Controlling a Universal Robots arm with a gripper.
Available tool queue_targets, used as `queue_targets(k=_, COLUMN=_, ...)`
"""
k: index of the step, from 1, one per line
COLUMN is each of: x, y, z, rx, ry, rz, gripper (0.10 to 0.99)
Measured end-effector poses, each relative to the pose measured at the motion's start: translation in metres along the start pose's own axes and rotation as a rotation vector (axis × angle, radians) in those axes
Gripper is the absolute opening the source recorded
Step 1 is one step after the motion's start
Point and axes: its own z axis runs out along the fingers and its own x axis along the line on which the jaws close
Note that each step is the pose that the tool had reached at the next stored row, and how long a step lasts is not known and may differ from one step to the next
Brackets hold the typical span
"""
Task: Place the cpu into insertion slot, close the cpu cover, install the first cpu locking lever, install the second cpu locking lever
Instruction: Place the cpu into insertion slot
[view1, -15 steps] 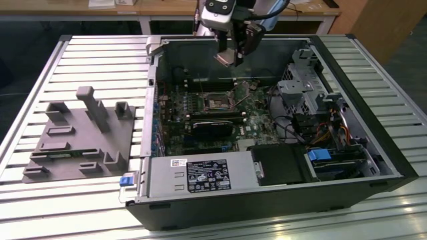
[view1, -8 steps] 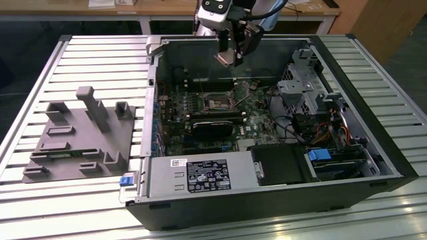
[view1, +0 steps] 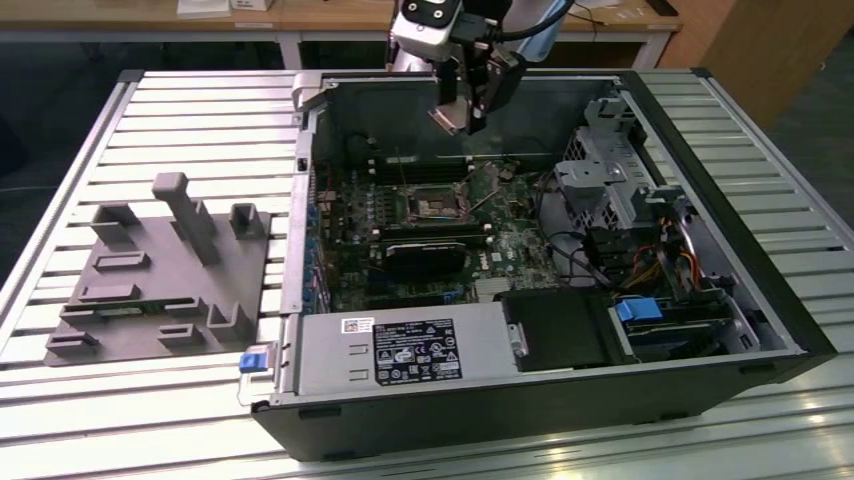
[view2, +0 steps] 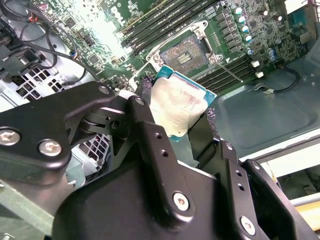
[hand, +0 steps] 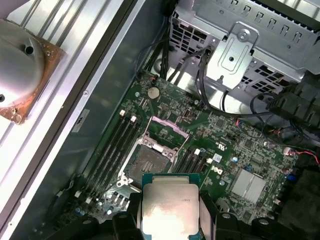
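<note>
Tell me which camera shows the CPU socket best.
Second wrist view: the socket lies whole and uncovered, tan centre showing, past the chip held in the end effector. In the first wrist view the chip overlaps the socket's near edge. In the exterior view the socket sits small, below the end effector.
</note>
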Motion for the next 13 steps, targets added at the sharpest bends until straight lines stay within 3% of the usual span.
queue_targets(k=13, x=-0.0001, y=-0.0003, z=0.0028, rx=0.0, ry=-0.0007, rz=0.008, gripper=0.541)
